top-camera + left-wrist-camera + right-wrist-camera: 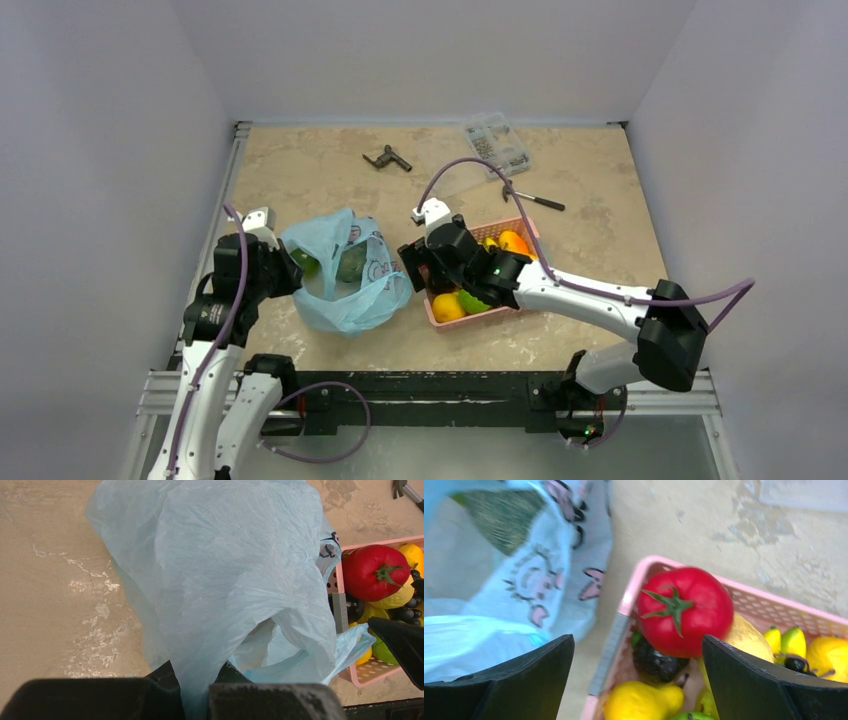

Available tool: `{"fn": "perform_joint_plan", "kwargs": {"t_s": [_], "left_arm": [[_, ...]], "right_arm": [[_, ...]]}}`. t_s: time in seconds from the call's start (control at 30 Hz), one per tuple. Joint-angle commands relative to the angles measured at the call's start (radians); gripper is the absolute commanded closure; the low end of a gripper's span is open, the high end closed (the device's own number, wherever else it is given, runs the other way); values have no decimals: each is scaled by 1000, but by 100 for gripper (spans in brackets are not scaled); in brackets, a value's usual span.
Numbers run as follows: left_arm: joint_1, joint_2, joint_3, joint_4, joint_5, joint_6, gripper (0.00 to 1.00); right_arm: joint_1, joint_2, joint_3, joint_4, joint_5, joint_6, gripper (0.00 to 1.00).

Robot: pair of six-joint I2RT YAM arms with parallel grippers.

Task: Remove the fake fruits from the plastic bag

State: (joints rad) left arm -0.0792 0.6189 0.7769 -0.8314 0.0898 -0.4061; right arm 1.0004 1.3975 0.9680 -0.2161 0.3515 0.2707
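Pinching a fold of the plastic bag (pixel 225 580) between shut jaws at the bottom of its wrist view, the left gripper (pixel 200 682) holds the thin blue film up, probably to keep the mouth lifted and stop the bag sliding while the other arm works. The right gripper (pixel 639 680) hangs with its jaws spread wide and nothing between them. It is over the left end of the pink basket (pixel 774 607), where the red tomato (pixel 686 611) lies on top of yellow and dark fruits, so that fruit seems to be out of the bag. The netted melon (pixel 352 262) sits inside the bag, left of centre in the top view, and looks like one of two pieces left to fetch. Pink motifs and dark strokes are printed on the bag's side, in the upper left of the right wrist view, but blur keeps any word from being read.
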Motion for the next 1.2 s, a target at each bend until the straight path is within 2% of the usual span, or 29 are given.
{"fn": "perform_joint_plan", "kwargs": {"t_s": [0.0, 0.1, 0.2, 0.27, 0.47, 0.6, 0.73, 0.8, 0.93, 1.17], "left_arm": [[-1, 15, 12, 26, 19, -5, 100], [-1, 15, 13, 26, 20, -5, 100], [-4, 12, 8, 31, 20, -7, 100], [-5, 15, 10, 29, 21, -7, 100], [-13, 19, 10, 28, 20, -7, 100], [-28, 36, 8, 30, 14, -8, 100], [-46, 129, 17, 5, -28, -17, 100], [-47, 195, 34, -27, -60, -25, 100], [-47, 271, 57, -46, -55, -22, 100], [-47, 191, 41, -25, -60, -25, 100]], "right_arm": [[87, -37, 90, 91, 12, -39, 3], [181, -78, 38, 298, -75, -82, 4], [182, -35, 12, 452, -203, 9, 8], [182, 22, 32, 487, -262, 57, 21], [186, 228, 36, 656, -470, 175, 40], [219, 342, 23, 699, -489, 225, 62], [248, 404, -81, 870, -519, 297, 64], [249, 429, -109, 905, -511, 318, 64], [249, 429, -99, 853, -484, 305, 64], [248, 334, 25, 599, -304, 150, 55]]}}
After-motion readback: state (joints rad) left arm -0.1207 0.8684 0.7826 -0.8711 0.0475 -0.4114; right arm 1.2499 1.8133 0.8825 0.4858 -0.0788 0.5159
